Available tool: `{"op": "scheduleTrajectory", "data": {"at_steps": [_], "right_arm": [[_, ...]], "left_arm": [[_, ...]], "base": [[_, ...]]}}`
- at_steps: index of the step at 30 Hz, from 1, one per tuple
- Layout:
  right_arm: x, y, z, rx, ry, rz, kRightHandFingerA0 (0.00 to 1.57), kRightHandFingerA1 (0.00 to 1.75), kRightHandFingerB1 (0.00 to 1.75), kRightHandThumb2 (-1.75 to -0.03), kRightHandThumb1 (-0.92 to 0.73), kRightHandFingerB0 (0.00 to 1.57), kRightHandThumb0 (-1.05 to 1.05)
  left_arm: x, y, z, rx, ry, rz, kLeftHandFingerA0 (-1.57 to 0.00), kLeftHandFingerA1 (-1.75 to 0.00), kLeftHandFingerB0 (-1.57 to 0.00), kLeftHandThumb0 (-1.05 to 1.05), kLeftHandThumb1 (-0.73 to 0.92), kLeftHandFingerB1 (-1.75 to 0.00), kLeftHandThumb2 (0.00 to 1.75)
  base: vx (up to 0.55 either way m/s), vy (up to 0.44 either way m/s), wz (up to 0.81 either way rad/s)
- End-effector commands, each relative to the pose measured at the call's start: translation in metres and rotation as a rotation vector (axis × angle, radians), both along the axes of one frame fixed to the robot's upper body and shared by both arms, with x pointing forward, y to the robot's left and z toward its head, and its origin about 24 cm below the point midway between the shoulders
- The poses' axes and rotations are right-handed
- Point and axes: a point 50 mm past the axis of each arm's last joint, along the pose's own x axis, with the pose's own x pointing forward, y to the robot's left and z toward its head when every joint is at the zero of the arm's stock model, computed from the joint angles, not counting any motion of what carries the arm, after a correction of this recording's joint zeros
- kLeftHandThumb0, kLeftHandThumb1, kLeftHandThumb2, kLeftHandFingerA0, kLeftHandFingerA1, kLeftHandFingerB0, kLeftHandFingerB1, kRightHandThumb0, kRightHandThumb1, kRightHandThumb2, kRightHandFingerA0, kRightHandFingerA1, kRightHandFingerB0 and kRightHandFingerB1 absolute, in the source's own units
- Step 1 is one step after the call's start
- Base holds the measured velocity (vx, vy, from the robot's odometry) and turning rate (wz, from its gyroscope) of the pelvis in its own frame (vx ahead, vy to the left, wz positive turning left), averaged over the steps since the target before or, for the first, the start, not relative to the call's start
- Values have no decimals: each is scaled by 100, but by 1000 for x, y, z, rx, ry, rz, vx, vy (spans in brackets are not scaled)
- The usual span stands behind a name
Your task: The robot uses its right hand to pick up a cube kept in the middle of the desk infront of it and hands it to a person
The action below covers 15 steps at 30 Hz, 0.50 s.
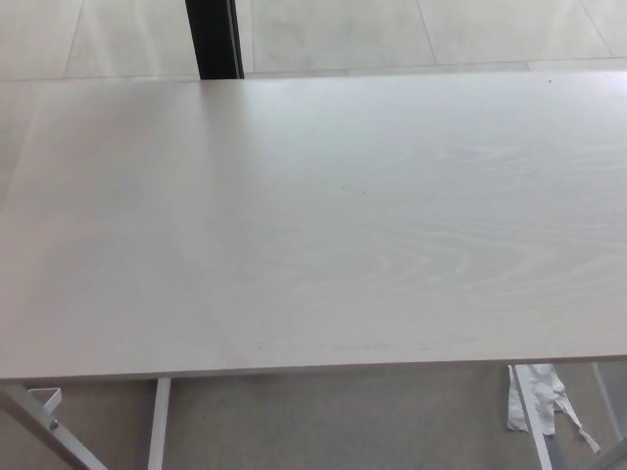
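The pale wooden desk (313,225) fills the head view, and nothing lies on it. No cube shows anywhere in the picture. Neither of my hands nor any part of my arms comes into the frame. No person's hand is in sight.
A black post (214,37) stands behind the desk's far edge at the upper left. White desk legs (157,421) show below the near edge at the left. A crumpled white scrap (537,397) lies on the grey floor at the lower right.
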Motion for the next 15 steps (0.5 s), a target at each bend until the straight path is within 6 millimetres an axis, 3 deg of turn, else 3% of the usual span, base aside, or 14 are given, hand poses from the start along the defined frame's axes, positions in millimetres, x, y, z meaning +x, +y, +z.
{"op": "scheduleTrajectory", "data": {"at_steps": [1, 2, 3, 5, 6, 10, 11, 15], "right_arm": [[-6, -10, 8, -35, -11, -11, 54, 63, 51, -86, -47, 39, -59], [-6, -10, 8, -34, -9, -10, 54, 63, 51, -86, -47, 39, -59], [-2, -9, 8, -30, -52, -14, 62, 51, 37, -58, -56, 43, -58], [1, -7, 8, -29, -58, -13, 62, 51, 37, -58, -56, 43, -58], [2, -7, 7, -36, -48, -7, 54, 61, 49, -84, -45, 37, -61], [0, -9, 8, -53, -24, 1, 54, 61, 49, -84, -45, 37, -61], [0, -9, 16, -61, -94, 99, 53, 64, 50, -83, -47, 31, -54], [1, -6, 14, -85, -82, 113, 56, 64, 50, -84, -48, 33, -53]], "left_arm": [[-3, 5, 6, 30, 31, 3, -44, -59, -45, -71, 78, -44, 63], [-3, 6, 6, 30, 31, 1, -44, -59, -45, -71, 78, -44, 63], [-1, 6, 7, 40, 26, -3, -47, -59, -47, -73, 77, -44, 63], [2, 6, 7, 47, 26, 5, -49, -61, -49, -75, 76, -45, 63], [2, 6, 7, 46, 23, 5, -48, -62, -50, -71, 76, -47, 63], [0, 5, 7, 35, 25, -15, -42, -59, -46, -74, 77, -45, 63], [-2, 5, 5, 32, 25, 2, -47, -62, -46, -73, 77, -44, 63], [-1, 4, 4, 39, 32, -5, -50, -57, -49, -73, 77, -44, 63]], "base": [[0, 0, 0], [0, 0, 0], [0, 0, 0], [0, 0, 0], [0, 0, 0], [0, 0, 0], [0, 0, 0], [0, 0, 0]]}}
